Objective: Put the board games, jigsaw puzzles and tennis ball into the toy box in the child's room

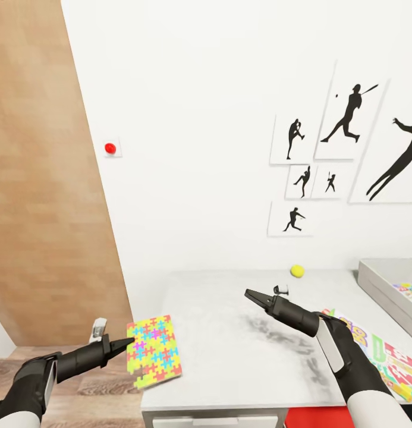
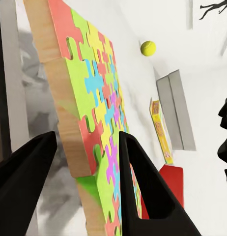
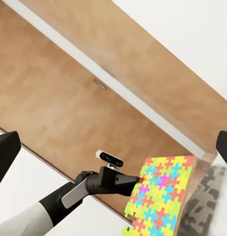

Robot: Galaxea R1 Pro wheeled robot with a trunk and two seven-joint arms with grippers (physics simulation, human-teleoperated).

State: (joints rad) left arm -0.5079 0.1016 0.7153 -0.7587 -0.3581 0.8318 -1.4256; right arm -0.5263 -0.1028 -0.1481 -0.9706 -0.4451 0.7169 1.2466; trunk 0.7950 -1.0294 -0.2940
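Left end effector (image 1: 129,342) pinches the jigsaw puzzle's (image 1: 154,351) edge; right end effector (image 1: 253,296) spread.

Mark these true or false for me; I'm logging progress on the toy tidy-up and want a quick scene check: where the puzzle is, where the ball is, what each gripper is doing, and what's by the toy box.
1. The left gripper has its fingers around the edge of the jigsaw puzzle. True.
2. The tennis ball lies inside the toy box. False: it sits on the table near the wall, apart from the box.
3. The right gripper holds a board game. False: it is above the table with nothing in it.
4. A board game lies on the table in front of the toy box. True.
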